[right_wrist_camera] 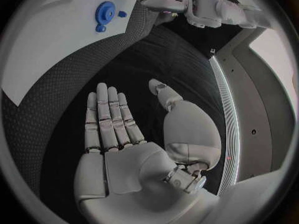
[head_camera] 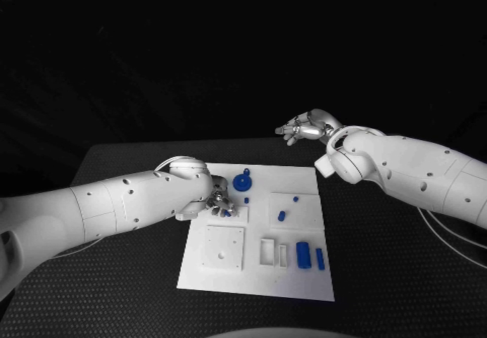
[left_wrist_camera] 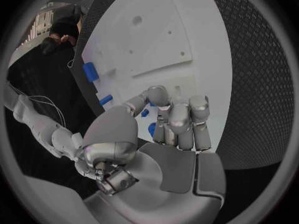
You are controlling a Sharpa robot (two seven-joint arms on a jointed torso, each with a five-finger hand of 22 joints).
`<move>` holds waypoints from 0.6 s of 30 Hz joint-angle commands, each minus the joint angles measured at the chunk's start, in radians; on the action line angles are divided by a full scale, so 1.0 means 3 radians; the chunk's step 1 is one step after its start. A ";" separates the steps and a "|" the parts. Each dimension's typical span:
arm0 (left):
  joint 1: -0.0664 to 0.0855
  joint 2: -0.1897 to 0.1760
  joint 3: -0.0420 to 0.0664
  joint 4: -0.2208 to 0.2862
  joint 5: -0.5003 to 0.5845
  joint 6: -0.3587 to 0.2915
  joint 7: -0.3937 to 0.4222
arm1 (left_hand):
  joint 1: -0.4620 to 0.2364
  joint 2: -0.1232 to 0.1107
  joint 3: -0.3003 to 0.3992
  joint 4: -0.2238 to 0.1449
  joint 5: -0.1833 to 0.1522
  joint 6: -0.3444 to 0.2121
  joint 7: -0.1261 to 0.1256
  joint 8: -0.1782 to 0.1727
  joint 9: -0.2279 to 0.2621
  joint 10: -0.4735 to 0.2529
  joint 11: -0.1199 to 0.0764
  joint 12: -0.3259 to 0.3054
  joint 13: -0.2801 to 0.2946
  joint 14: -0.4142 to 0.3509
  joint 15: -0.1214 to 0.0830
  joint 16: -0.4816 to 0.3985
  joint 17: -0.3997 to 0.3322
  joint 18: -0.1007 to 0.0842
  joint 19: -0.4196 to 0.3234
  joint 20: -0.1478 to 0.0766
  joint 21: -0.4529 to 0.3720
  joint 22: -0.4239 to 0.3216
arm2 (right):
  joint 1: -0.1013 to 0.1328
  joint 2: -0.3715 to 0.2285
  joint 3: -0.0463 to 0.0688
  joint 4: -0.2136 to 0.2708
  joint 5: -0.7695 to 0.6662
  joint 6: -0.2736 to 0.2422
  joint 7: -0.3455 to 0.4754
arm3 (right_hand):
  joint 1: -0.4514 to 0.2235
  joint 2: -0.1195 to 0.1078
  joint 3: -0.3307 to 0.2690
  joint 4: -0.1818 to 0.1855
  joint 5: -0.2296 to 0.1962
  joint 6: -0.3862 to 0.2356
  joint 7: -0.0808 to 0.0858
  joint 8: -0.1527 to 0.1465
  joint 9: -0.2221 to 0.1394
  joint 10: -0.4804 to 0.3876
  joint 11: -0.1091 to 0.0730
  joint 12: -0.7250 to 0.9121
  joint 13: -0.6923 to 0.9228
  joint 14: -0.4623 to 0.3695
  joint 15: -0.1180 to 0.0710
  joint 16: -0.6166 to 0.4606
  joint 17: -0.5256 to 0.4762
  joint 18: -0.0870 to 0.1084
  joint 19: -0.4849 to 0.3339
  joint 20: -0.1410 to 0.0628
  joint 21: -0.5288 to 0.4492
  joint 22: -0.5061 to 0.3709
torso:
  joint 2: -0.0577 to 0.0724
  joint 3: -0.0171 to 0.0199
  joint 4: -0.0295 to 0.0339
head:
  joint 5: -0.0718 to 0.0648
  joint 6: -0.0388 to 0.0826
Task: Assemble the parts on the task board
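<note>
The left hand (head_camera: 222, 205) curled over the task board (head_camera: 301, 283), seemingly pinching a small blue part (left_wrist_camera: 151, 129) to seat it, while the right hand (right_wrist_camera: 118, 134) (flat, empty) waited well apart.

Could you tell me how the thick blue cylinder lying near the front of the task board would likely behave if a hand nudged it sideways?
The blue cylinder lies on its side on the flat task board, so it would probably roll. It looks rigid and likely light. Its smooth round surface may slip from a loose pinch.
</note>
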 commanded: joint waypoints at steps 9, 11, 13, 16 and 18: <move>-0.0028 0.0021 -0.0013 -0.0032 0.0038 0.0017 -0.0009 | 0.0078 0.0094 -0.0002 -0.0001 0.0009 0.0123 -0.0026 -0.0066 -0.0035 -0.0018 0.0007 0.0001 -0.0010 -0.0006 -0.0008 0.0013 -0.0006 0.0062 -0.0030 -0.0352 0.0006 -0.0007 | -0.0001 -0.0005 0.0000 0.0010 -0.0006 0.0037 0.0017 | -0.0017 0.0006 -0.0022 -0.0001 0.0018 -0.0020 0.0053 0.0019 -0.0005 -0.0014 0.0003 0.0020 -0.0006 -0.0024 -0.0011 -0.0018 0.0005 -0.0015 -0.0032 -0.0002 -0.0024 0.0005 | 0.0001 0.0002 0.0003 | -0.0011 -0.0010; -0.0028 0.0025 -0.0014 -0.0036 0.0039 0.0014 -0.0008 | 0.0067 0.0086 -0.0008 0.0006 0.0009 0.0131 -0.0025 -0.0073 -0.0037 -0.0018 0.0008 0.0000 -0.0012 -0.0007 -0.0007 0.0012 -0.0007 0.0062 -0.0030 -0.0352 0.0005 -0.0008 | -0.0001 -0.0005 0.0000 0.0011 -0.0006 0.0037 0.0017 | -0.0017 0.0006 -0.0022 -0.0001 0.0018 -0.0020 0.0053 0.0019 -0.0005 -0.0014 0.0003 0.0021 -0.0006 -0.0024 -0.0011 -0.0018 0.0005 -0.0014 -0.0032 -0.0002 -0.0024 0.0005 | 0.0001 0.0002 0.0002 | -0.0012 -0.0010; -0.0028 0.0026 -0.0015 -0.0038 0.0054 0.0011 -0.0015 | 0.0039 0.0062 -0.0027 0.0021 0.0009 0.0140 -0.0025 -0.0084 -0.0039 -0.0017 0.0010 -0.0001 -0.0013 -0.0007 -0.0006 0.0011 -0.0008 0.0061 -0.0029 -0.0351 0.0004 -0.0009 | -0.0001 -0.0007 0.0000 0.0011 -0.0006 0.0036 0.0016 | -0.0017 0.0006 -0.0022 -0.0001 0.0018 -0.0020 0.0053 0.0020 -0.0005 -0.0014 0.0003 0.0021 -0.0006 -0.0025 -0.0010 -0.0018 0.0006 -0.0014 -0.0033 -0.0002 -0.0025 0.0005 | 0.0002 -0.0001 0.0000 | -0.0012 -0.0011; -0.0028 0.0026 -0.0017 -0.0041 0.0060 0.0011 -0.0016 | -0.0039 0.0005 -0.0086 0.0059 0.0009 0.0147 -0.0023 -0.0102 -0.0042 -0.0018 0.0011 -0.0004 -0.0017 -0.0008 -0.0005 0.0009 -0.0010 0.0058 -0.0028 -0.0348 0.0003 -0.0011 | -0.0001 -0.0010 0.0000 0.0012 -0.0006 0.0036 0.0016 | -0.0017 0.0006 -0.0022 -0.0001 0.0018 -0.0021 0.0053 0.0020 -0.0005 -0.0014 0.0003 0.0021 -0.0007 -0.0025 -0.0010 -0.0018 0.0006 -0.0014 -0.0033 -0.0002 -0.0025 0.0006 | 0.0002 -0.0001 0.0000 | -0.0012 -0.0014; -0.0028 0.0024 -0.0018 -0.0044 0.0060 0.0005 -0.0018 | -0.0111 -0.0017 -0.0182 0.0061 0.0009 0.0145 -0.0020 -0.0121 -0.0042 -0.0023 0.0012 -0.0006 -0.0018 -0.0011 -0.0005 0.0008 -0.0010 0.0057 -0.0030 -0.0348 0.0003 -0.0011 | -0.0001 -0.0011 0.0000 0.0014 -0.0006 0.0039 0.0015 | -0.0017 0.0005 -0.0022 -0.0001 0.0018 -0.0021 0.0053 0.0020 -0.0005 -0.0014 0.0003 0.0021 -0.0007 -0.0025 -0.0010 -0.0018 0.0006 -0.0014 -0.0033 -0.0001 -0.0025 0.0006 | 0.0001 -0.0001 0.0002 | -0.0013 -0.0011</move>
